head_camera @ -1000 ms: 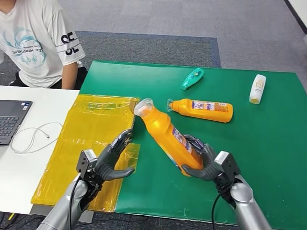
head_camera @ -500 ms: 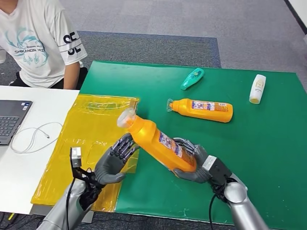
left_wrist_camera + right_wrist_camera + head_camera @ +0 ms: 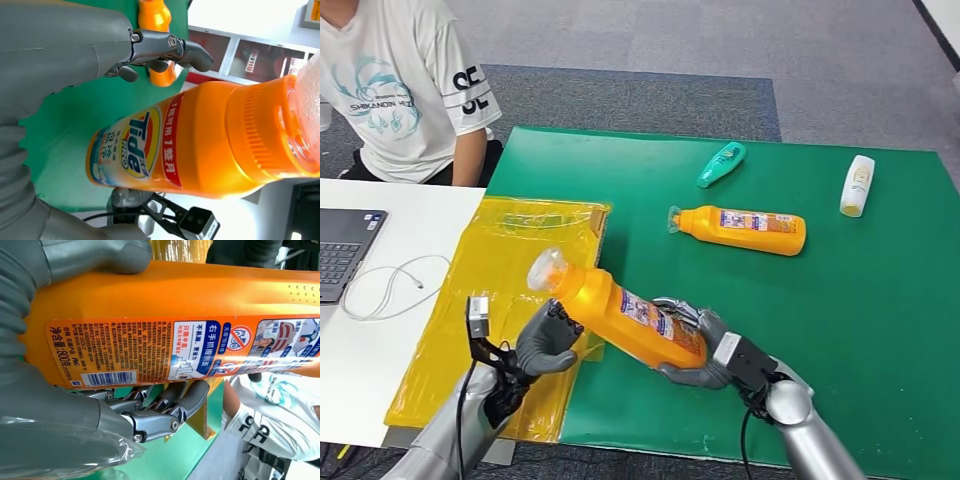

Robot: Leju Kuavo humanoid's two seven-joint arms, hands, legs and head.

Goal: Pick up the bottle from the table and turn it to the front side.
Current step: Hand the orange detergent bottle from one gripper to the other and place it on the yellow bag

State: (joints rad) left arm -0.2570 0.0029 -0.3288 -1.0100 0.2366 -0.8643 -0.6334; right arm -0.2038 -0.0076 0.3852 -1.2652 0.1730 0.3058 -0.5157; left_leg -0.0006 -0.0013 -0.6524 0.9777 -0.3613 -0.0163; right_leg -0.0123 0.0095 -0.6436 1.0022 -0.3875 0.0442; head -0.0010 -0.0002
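An orange Tide bottle [image 3: 629, 318] with a clear cap hangs above the table, nearly level, its cap end pointing left over the yellow sheet. My right hand [image 3: 697, 350] grips its base end, thumb on one side and fingers [image 3: 162, 410] curled around the other. The back label with the barcode faces the right wrist view, across the bottle [image 3: 181, 300]. The Tide logo on the bottle [image 3: 188, 140] faces the left wrist view. My left hand [image 3: 545, 340] sits just below the bottle's shoulder. Its fingers [image 3: 170, 47] are stretched out beside the bottle, not closed on it.
A second orange bottle [image 3: 743, 229], a teal bottle [image 3: 721, 163] and a white bottle [image 3: 856, 185] lie on the green mat [image 3: 848, 300]. A yellow plastic sheet [image 3: 493, 270] covers the mat's left edge. A laptop [image 3: 343, 250], a cable [image 3: 392, 285] and a seated person [image 3: 403, 90] are at the left.
My right hand has swung the bottle leftward and laid it flatter, its cap now over the yellow sheet. My left hand has turned and come up close under the bottle's shoulder.
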